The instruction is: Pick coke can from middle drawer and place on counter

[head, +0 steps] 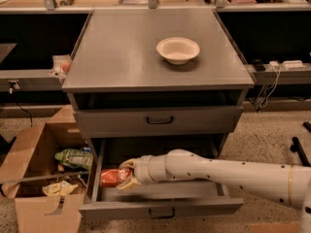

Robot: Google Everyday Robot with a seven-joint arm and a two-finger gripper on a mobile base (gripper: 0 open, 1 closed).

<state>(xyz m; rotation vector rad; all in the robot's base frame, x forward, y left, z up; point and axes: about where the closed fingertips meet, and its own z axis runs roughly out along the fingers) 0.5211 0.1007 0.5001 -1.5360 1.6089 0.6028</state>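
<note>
Gripper [121, 176] low-left, tight around coke can [108, 177]

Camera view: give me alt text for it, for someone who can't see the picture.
The robot's gripper grips the coke can at the left side of the open middle drawer, arm reaching in from the right. Above, a white bowl sits on the grey counter; a cardboard box stands to the left.

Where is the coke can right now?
Camera view: the coke can lies at the left end of the open middle drawer, at the gripper reaching in from the right.
</note>
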